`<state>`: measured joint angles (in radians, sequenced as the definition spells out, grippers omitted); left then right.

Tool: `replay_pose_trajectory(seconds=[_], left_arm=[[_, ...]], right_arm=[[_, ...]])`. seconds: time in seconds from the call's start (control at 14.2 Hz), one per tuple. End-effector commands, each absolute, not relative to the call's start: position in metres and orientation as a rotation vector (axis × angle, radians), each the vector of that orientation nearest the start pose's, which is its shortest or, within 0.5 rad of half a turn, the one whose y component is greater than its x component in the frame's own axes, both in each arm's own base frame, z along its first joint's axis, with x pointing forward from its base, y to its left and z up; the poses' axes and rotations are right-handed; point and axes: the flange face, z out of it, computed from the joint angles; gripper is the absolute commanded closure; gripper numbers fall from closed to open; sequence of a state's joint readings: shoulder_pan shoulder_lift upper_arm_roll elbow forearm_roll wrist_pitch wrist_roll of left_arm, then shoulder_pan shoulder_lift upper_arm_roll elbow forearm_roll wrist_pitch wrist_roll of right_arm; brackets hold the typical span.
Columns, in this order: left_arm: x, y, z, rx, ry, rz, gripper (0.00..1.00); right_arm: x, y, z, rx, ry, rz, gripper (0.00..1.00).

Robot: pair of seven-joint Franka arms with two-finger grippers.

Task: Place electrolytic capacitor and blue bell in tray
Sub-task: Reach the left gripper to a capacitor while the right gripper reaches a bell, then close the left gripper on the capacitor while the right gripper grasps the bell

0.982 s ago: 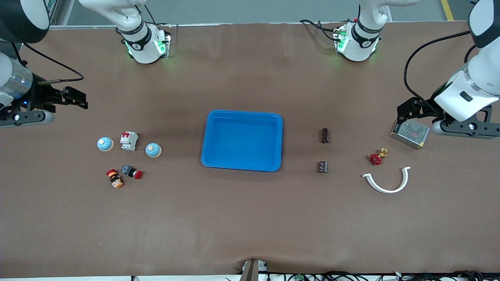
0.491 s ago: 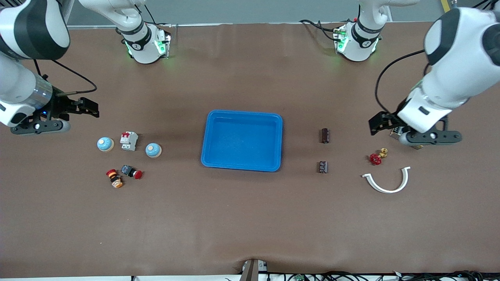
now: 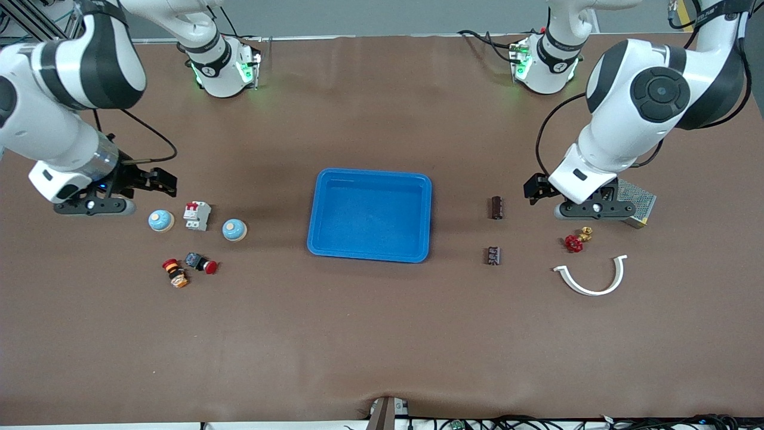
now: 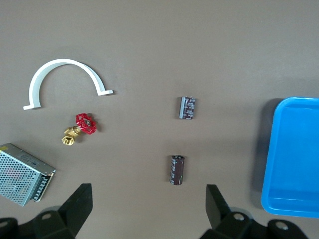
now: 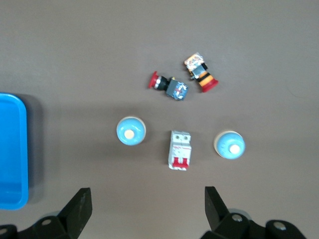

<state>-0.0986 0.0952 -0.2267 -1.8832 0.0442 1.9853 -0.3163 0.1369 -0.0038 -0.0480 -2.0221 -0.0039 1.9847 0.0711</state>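
Though shallow, the tray (image 3: 370,179) is bright blue; raised-rimmed.

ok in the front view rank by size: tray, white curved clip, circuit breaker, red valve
1. blue tray
2. white curved clip
3. circuit breaker
4. red valve, though it looks close to the breaker, so that last pair is unsure.

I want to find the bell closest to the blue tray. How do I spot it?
Start at the tray and look toward the right arm's end of the table. The first round thing is that blue bell. The second bell lies past a white breaker.
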Motion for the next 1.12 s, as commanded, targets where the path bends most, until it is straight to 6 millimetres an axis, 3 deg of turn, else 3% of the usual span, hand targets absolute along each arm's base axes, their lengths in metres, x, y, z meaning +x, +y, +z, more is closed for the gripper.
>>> replay_pose_trajectory(seconds=[0.0,0.28,0.56,0.7,1.05], left_arm=[[0.549,-0.183,0.436,-3.129,0.033,-0.024,0.00],[0.536,-0.181,0.389,-3.153,0.031,-0.057,0.00],[0.523,-0.182,0.348,-3.170,0.040,-0.082,0.00],[0.521,-0.192,0.328,-3.174,0.068,-0.032,0.00],[0.521,-0.208,0.282,-3.194,0.117,-0.020,0.00]], right_arm=[[0.531,0.062,0.417,-3.134,-0.009,-0.008,0.00],[0.528,0.064,0.377,-3.137,-0.013,-0.009,0.00],[0.538,0.067,0.339,-3.141,-0.018,-0.017,0.00],[0.543,0.080,0.316,-3.142,-0.052,-0.030,0.00],[0.552,0.089,0.264,-3.142,-0.067,-0.076,0.00]])
